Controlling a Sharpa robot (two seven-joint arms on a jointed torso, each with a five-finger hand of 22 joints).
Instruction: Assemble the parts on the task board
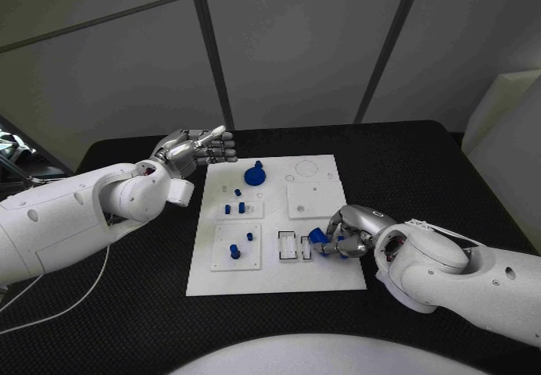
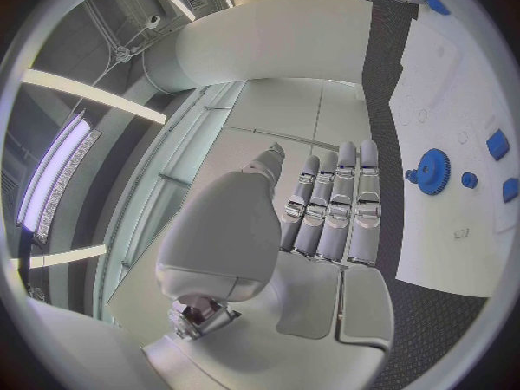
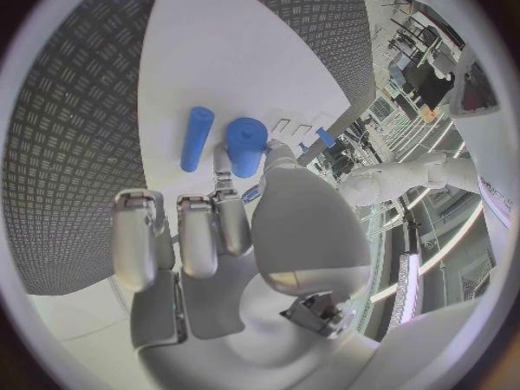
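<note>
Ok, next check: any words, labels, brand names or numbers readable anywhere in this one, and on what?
None can be read.
Task board: outlines only, no legible lettering; one small mark on it in the left wrist view is too small to read.
Blue parts, arms and both hands: no visible text.

White task board [image 1: 276, 277] lies flat mid-table — blue gear [image 1: 256, 175] near its far edge, small blue pegs [image 1: 234, 208] upright.

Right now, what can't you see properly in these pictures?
- Head view: how the right hand meets the blue part; its fingers cover it.
- Head view: the small blue pegs on the task board; too small for shape.
- Left wrist view: the blue gear; its far side is blurred.
</note>
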